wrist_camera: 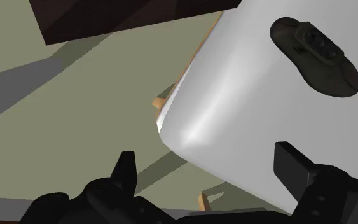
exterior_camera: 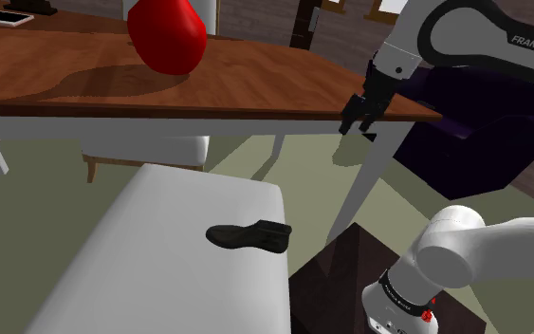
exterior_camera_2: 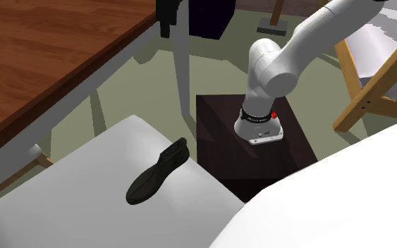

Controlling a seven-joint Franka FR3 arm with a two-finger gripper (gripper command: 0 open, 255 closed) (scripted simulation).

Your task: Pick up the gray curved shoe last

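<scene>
In the shoulder view, your dark gray shoe last (exterior_camera: 248,236) lies on the white worktop (exterior_camera: 160,256), close to the edge nearest the dark stand (exterior_camera: 336,266), with its toe toward the view's left. The tool (exterior_camera: 357,125) hangs high above it, well apart, in front of the edge of a brown wooden table (exterior_camera: 255,81) that carries a red rounded object (exterior_camera: 167,36).

In the second exterior view, the shoe last (exterior_camera_2: 157,172) lies alone on the worktop (exterior_camera_2: 63,208), heel end toward the stand (exterior_camera_2: 221,151), nothing touching it.

In the wrist view, the tool (wrist_camera: 206,159) is released: you see its two black fingers standing wide apart with nothing between them. The shoe last (wrist_camera: 315,56) lies far beyond them on the worktop (wrist_camera: 234,95)
</scene>
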